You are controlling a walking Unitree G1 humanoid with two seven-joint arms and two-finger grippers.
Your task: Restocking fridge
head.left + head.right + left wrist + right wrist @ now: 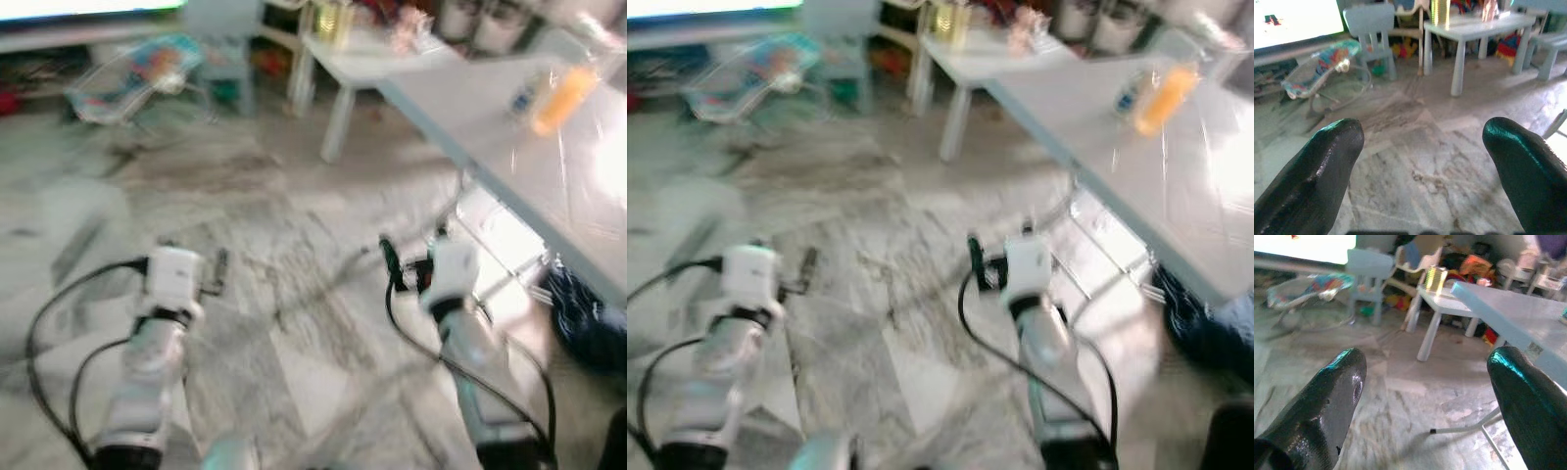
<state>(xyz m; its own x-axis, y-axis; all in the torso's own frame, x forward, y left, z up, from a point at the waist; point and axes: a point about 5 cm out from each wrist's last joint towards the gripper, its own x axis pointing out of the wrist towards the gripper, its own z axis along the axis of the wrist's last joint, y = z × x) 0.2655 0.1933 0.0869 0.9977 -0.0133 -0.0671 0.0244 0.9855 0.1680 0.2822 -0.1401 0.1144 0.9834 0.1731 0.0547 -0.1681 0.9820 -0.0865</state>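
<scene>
Walking blurred, both jaws apart and empty, I risk clipping the table (549, 186) edge with my right gripper (1425, 401); left gripper (1422, 166) over floor.

Marble-look floor (294, 333), grey/white w/ dark veins, kinda shiny. Big grey table (549, 166) runs along the right w/ thin metal legs, strong glare on its top. Further back a small white kids table (1474, 29) and a pale blue kids chair (1371, 29) just beside it. Baby bouncer (1322, 68) w/ colourful fabric sits on the floor far left, below a bright screen (1295, 19). Toys/clutter behind the small table, too blurry to tell what exactly.
</scene>
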